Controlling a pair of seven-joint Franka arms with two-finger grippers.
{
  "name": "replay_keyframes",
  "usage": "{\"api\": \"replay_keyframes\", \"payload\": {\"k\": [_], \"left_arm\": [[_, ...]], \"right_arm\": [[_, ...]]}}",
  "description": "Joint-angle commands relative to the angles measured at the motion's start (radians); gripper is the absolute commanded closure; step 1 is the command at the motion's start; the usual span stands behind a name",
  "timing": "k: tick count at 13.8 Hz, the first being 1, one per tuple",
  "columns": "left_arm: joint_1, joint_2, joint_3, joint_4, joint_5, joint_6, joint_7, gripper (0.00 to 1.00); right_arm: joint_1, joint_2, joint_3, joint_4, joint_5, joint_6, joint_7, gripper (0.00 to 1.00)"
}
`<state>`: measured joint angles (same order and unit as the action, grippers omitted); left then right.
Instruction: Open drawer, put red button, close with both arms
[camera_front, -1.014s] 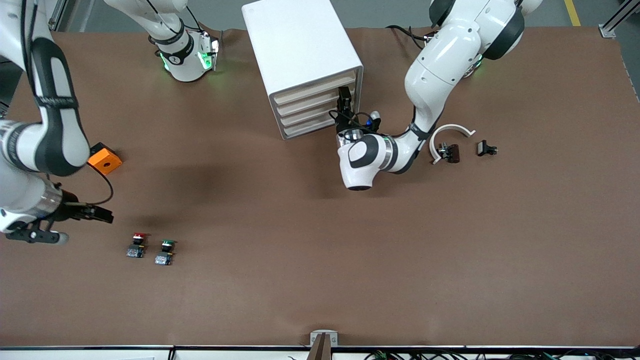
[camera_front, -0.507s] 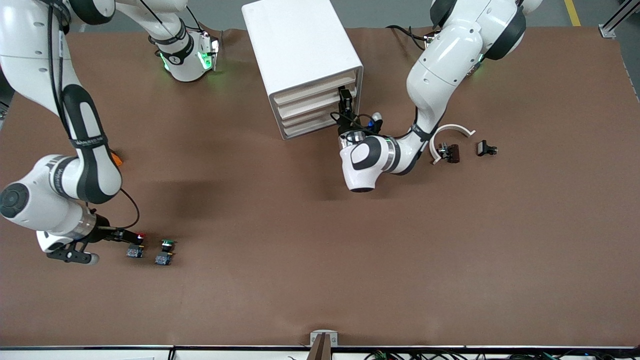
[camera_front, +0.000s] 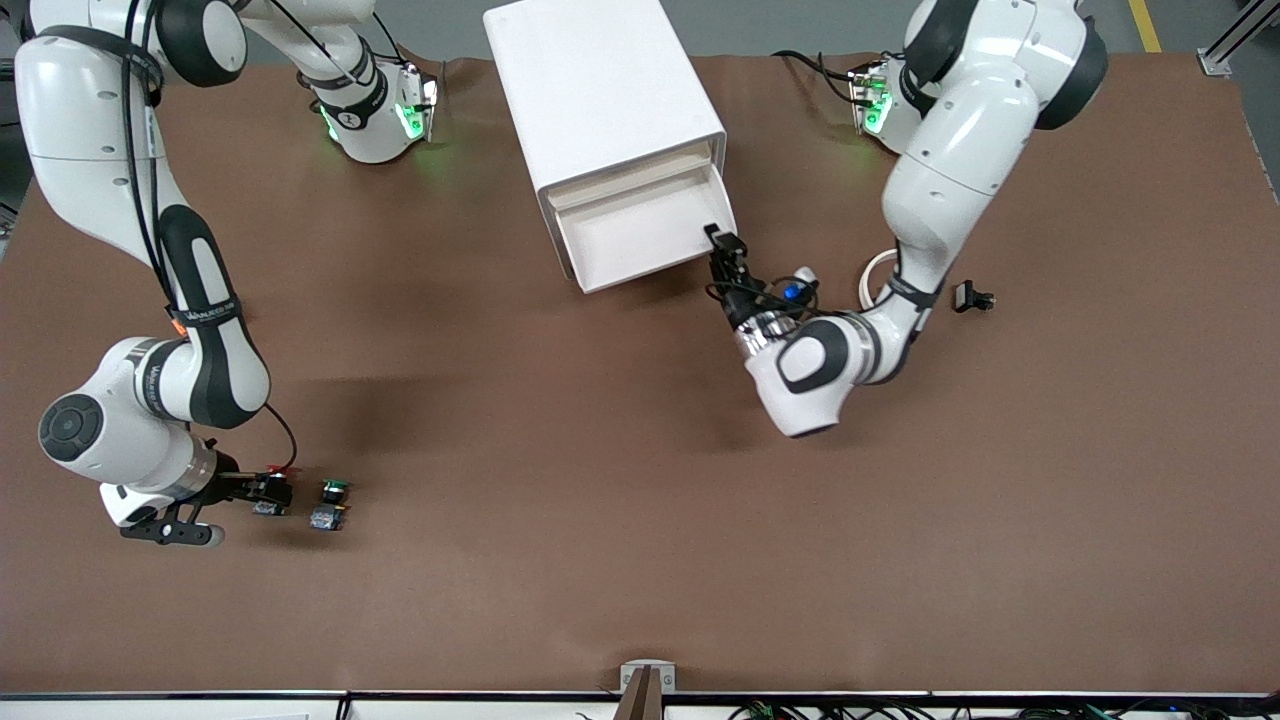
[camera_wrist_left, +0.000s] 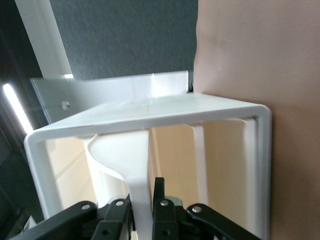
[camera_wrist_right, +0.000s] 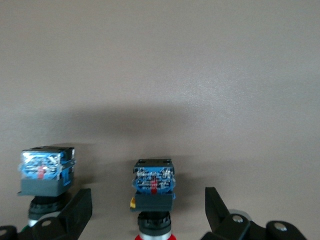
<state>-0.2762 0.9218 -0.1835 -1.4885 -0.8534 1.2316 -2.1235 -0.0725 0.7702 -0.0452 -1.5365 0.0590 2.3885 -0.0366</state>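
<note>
So the red button (camera_front: 272, 492) sits on the brown table (camera_front: 600, 500) toward the right arm's end, close to the front camera, with a green-capped button (camera_front: 329, 503) just beside it. The right gripper (camera_front: 262, 490) is down at table level with its jaws spread wide, one either side of the red one and not pinching it yet as far as I can see; in the right wrist view one finger (camera_wrist_right: 75, 212) stands in the gap between the two buttons, so there's not much room.

My guess is the thing is light, hard plastic, nothing fragile. The blocky body looks like the sensible place to squeeze, flat sides, since the round cap would probably roll out of the pads. Being so light it could skid or tip if a finger bumps it first.

Over at the white cabinet (camera_front: 600, 90), the left gripper (camera_front: 722, 243) is clamped tight on the front lip of the drawer (camera_front: 635, 235), which is pulled out and looks bare inside.

Other stuff: a small black part (camera_front: 972, 297) and a white ring (camera_front: 875, 275) toward the left arm's end, well apart from everything. Only real obstacle I'd say is the green twin
</note>
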Motion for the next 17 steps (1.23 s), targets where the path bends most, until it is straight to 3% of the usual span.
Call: {"api": "replay_keyframes", "payload": {"k": [1, 3, 4, 5, 6, 8, 9, 12, 13, 17], "left_arm": [[0.052, 0.014, 0.002, 0.011, -0.024, 0.034, -0.001, 0.87], [0.063, 0.017, 0.002, 0.011, -0.039, 0.049, -0.001, 0.85], [0.063, 0.017, 0.002, 0.011, -0.041, 0.049, -0.001, 0.75], [0.063, 0.016, 0.002, 0.011, -0.041, 0.049, -0.001, 0.46], [0.061, 0.014, 0.002, 0.013, -0.035, 0.049, 0.008, 0.01], [0.054, 0.011, 0.004, 0.025, -0.016, 0.049, 0.077, 0.00], [0.055, 0.005, 0.003, 0.045, 0.013, 0.048, 0.127, 0.00], [0.055, -0.032, -0.007, 0.111, 0.088, 0.038, 0.310, 0.00], [0.058, -0.047, -0.007, 0.112, 0.123, 0.038, 0.345, 0.00], [0.094, -0.107, 0.002, 0.149, 0.227, 0.046, 0.710, 0.00]], "right_arm": [[-0.010, 0.052, 0.001, 0.056, -0.011, -0.006, 0.018, 0.00], [-0.012, 0.066, 0.001, 0.067, -0.010, -0.006, 0.021, 0.00], [-0.010, 0.069, 0.001, 0.069, -0.010, -0.006, 0.021, 0.00], [-0.010, 0.072, 0.001, 0.069, -0.010, -0.006, 0.023, 0.00], [-0.010, 0.072, 0.001, 0.069, -0.010, -0.008, 0.023, 0.00], [-0.009, 0.072, 0.001, 0.069, -0.010, -0.009, 0.023, 0.03], [-0.009, 0.072, 0.001, 0.069, -0.010, -0.009, 0.023, 0.20], [-0.007, 0.072, 0.001, 0.069, -0.005, -0.011, 0.024, 0.93], [-0.004, 0.070, 0.001, 0.069, -0.002, -0.011, 0.032, 1.00], [0.003, 0.063, 0.001, 0.087, -0.004, -0.031, 0.067, 1.00]]}}
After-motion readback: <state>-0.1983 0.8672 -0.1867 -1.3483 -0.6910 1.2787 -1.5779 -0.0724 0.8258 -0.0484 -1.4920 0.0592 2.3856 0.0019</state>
